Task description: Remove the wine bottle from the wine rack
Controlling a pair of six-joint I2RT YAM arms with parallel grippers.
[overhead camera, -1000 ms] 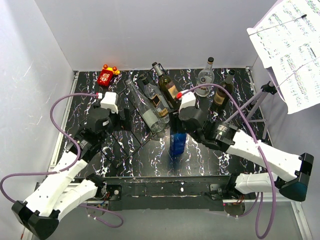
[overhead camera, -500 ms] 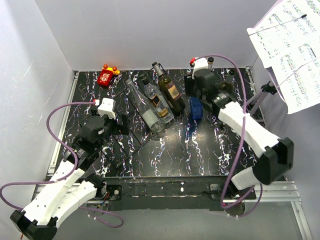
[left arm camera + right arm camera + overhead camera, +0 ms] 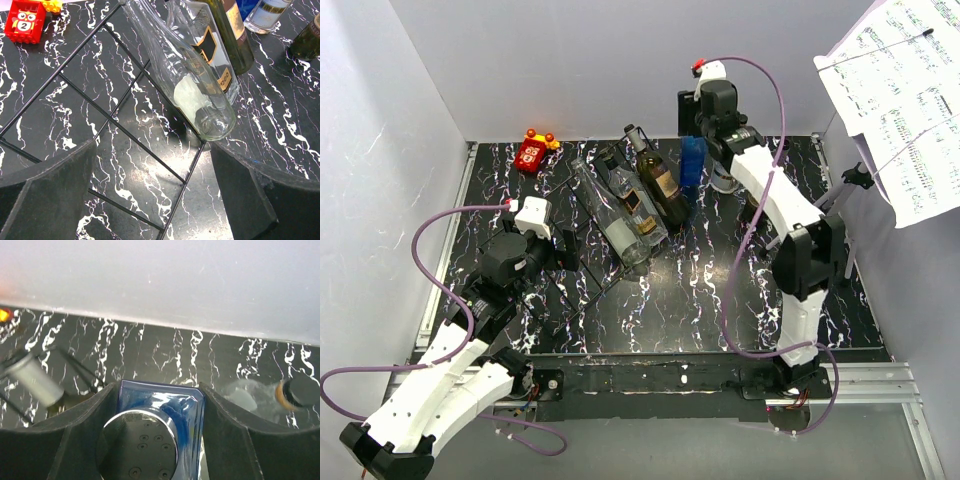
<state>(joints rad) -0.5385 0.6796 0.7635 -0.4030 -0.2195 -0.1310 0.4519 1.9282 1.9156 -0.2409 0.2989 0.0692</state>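
The black wire wine rack (image 3: pixel 590 293) lies on the marbled table left of centre, with three bottles lying on it: a clear one (image 3: pixel 605 215), a labelled one (image 3: pixel 636 203) and a dark one (image 3: pixel 661 182). My right gripper (image 3: pixel 695 140) is far back near the wall, shut on a blue square bottle (image 3: pixel 692 165) with a silver cap (image 3: pixel 137 445), held off the rack. My left gripper (image 3: pixel 563 245) is open and empty over the rack's wires (image 3: pixel 145 146), just short of the clear bottle's base (image 3: pixel 212 117).
A red toy (image 3: pixel 533 150) sits at the back left, also in the left wrist view (image 3: pixel 22 22). A clear bottle (image 3: pixel 240 396) and a corked dark bottle (image 3: pixel 300 390) stand back right. A music stand with sheets (image 3: pixel 900 100) rises at the right edge.
My right arm has carried the blue bottle from the front centre of the table up and back to the rear wall. My left arm has barely moved.
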